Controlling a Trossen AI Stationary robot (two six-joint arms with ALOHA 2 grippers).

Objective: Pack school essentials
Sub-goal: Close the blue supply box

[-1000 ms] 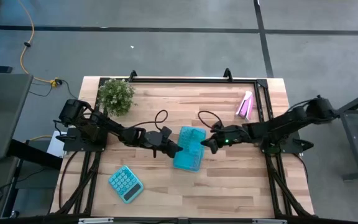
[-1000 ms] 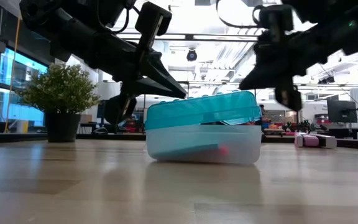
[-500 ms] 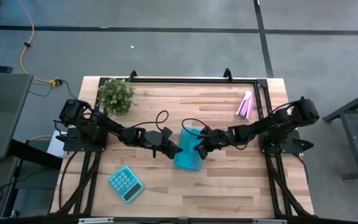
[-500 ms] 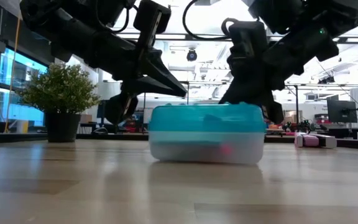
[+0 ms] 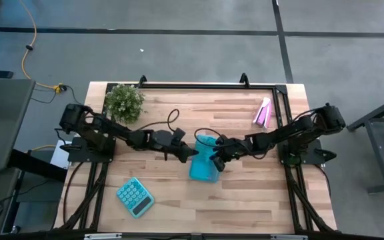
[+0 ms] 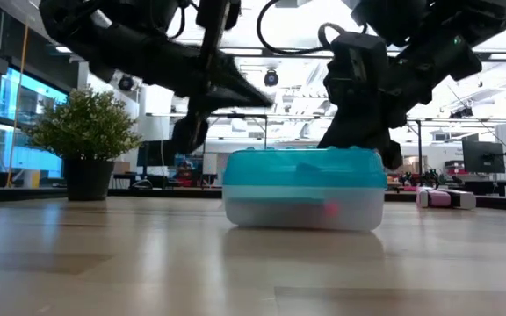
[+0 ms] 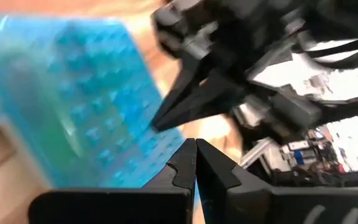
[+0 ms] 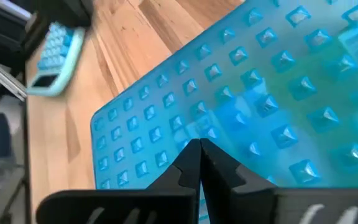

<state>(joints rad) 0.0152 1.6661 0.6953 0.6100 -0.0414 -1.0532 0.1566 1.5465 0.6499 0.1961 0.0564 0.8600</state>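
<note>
A teal plastic pencil box [image 5: 204, 162] sits near the middle of a wooden table [image 5: 245, 200], its studded lid down flat over a clear lower half. Something pink shows faintly through the clear wall in the low view, probably packed stationery, though the blur makes that uncertain.

The right gripper [image 5: 213, 159] is clenched, with nothing between its jaws. Its tips rest on top of the lid, so the box lies directly beneath them. In the right wrist view the studded lid fills the space just under and ahead of the closed fingertips.

The left gripper [image 5: 191, 153] is also clenched and empty. Its tips sit just beside the box's near upper corner, the box lying ahead of them and slightly below. They do not touch the lid.

The box's long axis runs roughly across the line joining the two grippers. The right gripper is the nearer one, being on the lid itself.

A second ago the lid stood propped open at a slant and the right gripper hung clear of it. Now the lid is down, the box has shifted slightly towards the right arm, and the left gripper has risen a little.

A teal calculator [image 5: 135, 197], a small potted plant [image 5: 125, 102] and a pink tube-like item [image 5: 263, 112] lie well apart from both grippers.
</note>
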